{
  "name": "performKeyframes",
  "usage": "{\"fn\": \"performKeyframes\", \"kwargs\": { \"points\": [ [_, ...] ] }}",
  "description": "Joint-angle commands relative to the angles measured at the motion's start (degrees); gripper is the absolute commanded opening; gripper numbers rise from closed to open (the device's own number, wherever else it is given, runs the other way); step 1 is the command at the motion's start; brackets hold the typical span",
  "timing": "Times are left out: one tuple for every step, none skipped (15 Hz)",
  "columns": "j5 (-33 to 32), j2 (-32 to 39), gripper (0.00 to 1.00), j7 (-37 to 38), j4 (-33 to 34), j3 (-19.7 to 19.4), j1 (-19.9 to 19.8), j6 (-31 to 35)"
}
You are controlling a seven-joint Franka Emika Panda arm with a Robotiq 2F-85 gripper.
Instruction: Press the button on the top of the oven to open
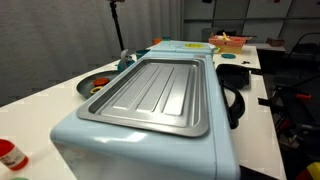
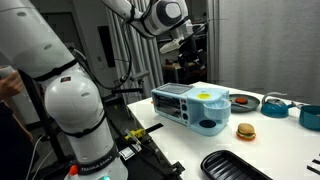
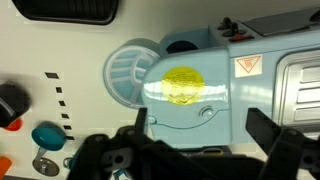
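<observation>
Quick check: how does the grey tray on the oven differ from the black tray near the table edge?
The grey tray is bare, shiny metal; the black tray is dark. The grey tray lies on top of the oven, while the black tray sits directly on the table. Both look shallow and ribbed, with rounded corners.

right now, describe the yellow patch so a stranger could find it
Find the big pale-blue oven on the white table. On its top, past the ribbed grey tray, lies a round yellow patch. It is the only yellow mark on the blue shell.
</observation>
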Motion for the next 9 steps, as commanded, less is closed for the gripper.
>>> {"fn": "performKeyframes", "kwargs": {
  "points": [
    [0.24, -0.12, 1.00, -0.14, -0.03, 0.40, -0.46, -0.13],
    [0.25, -0.19, 1.00, -0.10, -0.11, 0.41, -0.48, -0.11],
    [0.25, -0.24, 1.00, -0.09, -0.17, 0.41, -0.48, -0.11],
    [0.25, -0.29, 1.00, -0.08, -0.22, 0.41, -0.49, -0.11],
    [0.25, -0.31, 1.00, -0.08, -0.25, 0.41, -0.49, -0.10],
    [0.25, -0.34, 1.00, -0.08, -0.28, 0.41, -0.49, -0.10],
    [0.25, -0.38, 1.00, -0.08, -0.31, 0.41, -0.49, -0.10],
    [0.25, -0.43, 1.00, -0.08, -0.33, 0.41, -0.49, -0.10],
    [0.25, -0.47, 1.00, -0.08, -0.35, 0.42, -0.49, -0.10]
  ]
}}
